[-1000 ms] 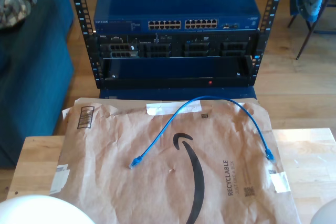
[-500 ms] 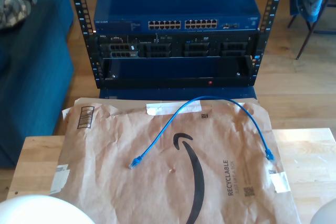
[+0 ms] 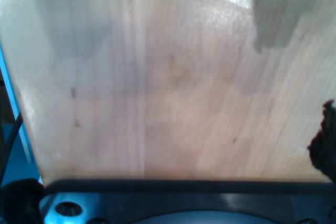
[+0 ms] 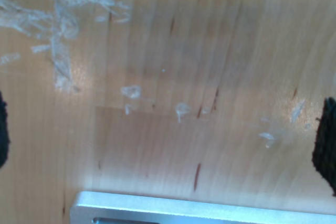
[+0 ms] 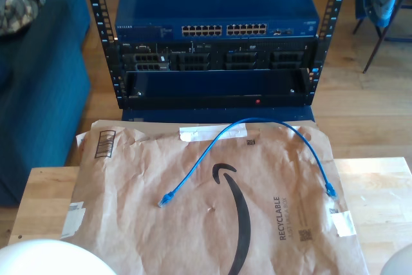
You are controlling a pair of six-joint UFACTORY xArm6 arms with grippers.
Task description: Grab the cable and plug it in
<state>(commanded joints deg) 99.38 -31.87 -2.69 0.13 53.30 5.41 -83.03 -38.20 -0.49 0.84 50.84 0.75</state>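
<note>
The cable [image 5: 248,122] is a thin bright blue cord lying in an arch on brown packing paper [image 5: 212,223]. One plug [image 5: 166,200] rests toward the exterior view's left, the other plug [image 5: 331,191] toward its right. My second gripper [image 4: 165,140] hangs over bare wooden tabletop, its dark fingertips [image 4: 328,145] wide apart at the picture's edges, open with nothing between them. My first gripper [image 3: 168,150] also faces bare wood, blurred, with one dark fingertip [image 3: 323,145] far out at the edge; it looks open and holds nothing.
Behind the table stands a rack holding a blue network switch [image 5: 219,11] with a row of ports [image 5: 222,29], and darker units below. White rounded arm parts [image 5: 45,259] sit at the exterior view's bottom corners. A blue sofa [image 5: 38,94] is at the exterior view's left.
</note>
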